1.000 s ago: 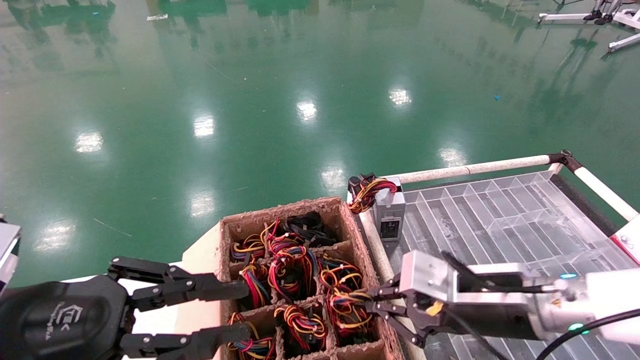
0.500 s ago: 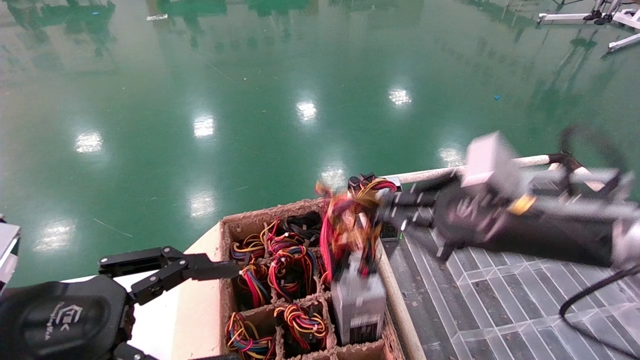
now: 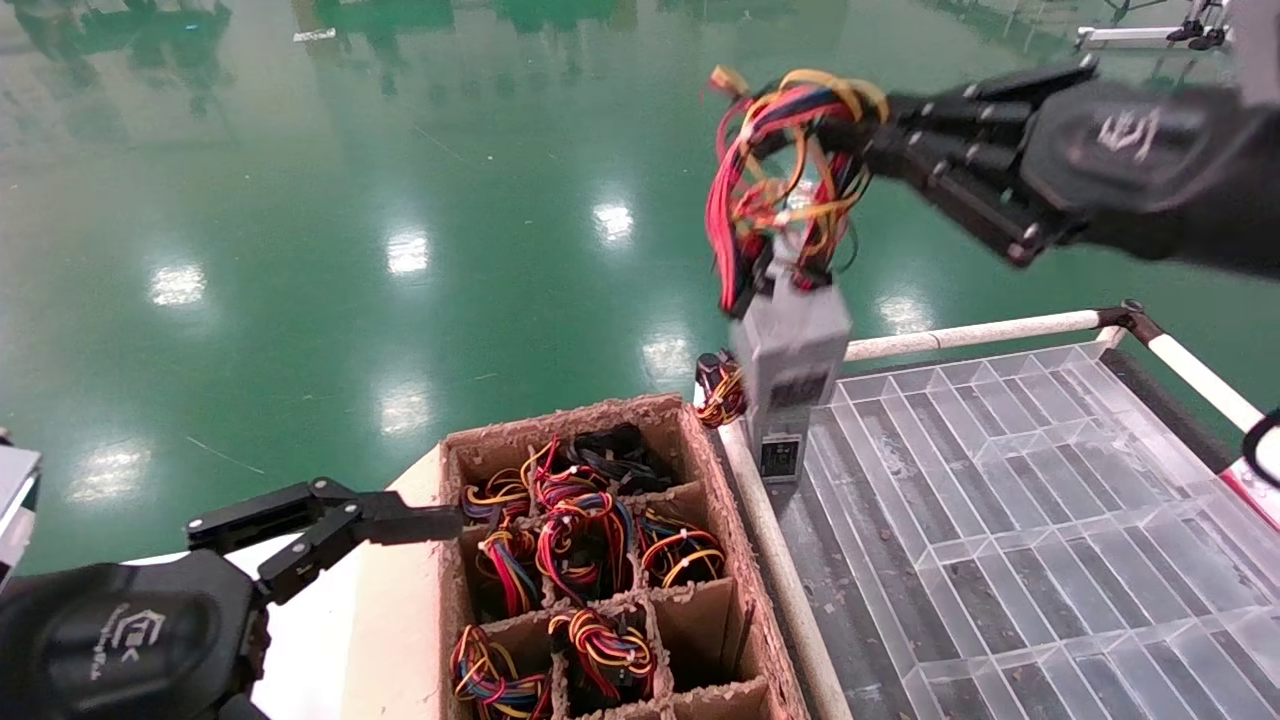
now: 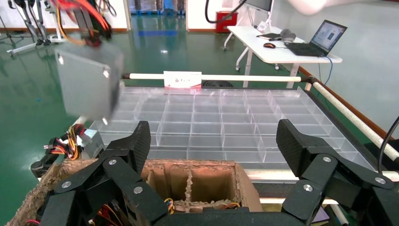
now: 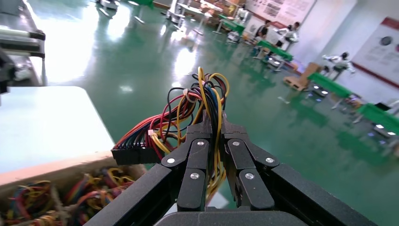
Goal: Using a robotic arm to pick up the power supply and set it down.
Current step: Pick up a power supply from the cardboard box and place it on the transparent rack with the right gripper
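Observation:
The power supply [image 3: 793, 335], a small grey metal box, hangs in the air under a loose tangle of red, yellow and orange wires [image 3: 775, 160]. My right gripper [image 3: 868, 135] is high at the upper right, shut on those wires [image 5: 188, 106]; its jaws pinch the strands in the right wrist view. The box dangles over the far-left corner of the clear tray [image 3: 1000, 480] and looks blurred in the left wrist view [image 4: 87, 82]. My left gripper [image 4: 214, 141] stays low at the left beside the cardboard crate [image 3: 590, 412], open with nothing in it.
The crate holds several wire bundles [image 3: 585, 535] in its cells; one cell [image 3: 700, 620] at its right side is bare. A second grey box [image 3: 780, 458] with a tied wire loop [image 3: 720, 392] stands in the tray's corner. A white rail [image 3: 960, 335] borders the tray.
My right gripper has pulled the power supply by its wires out of the crate's right cell and risen high with it. The left gripper has barely moved.

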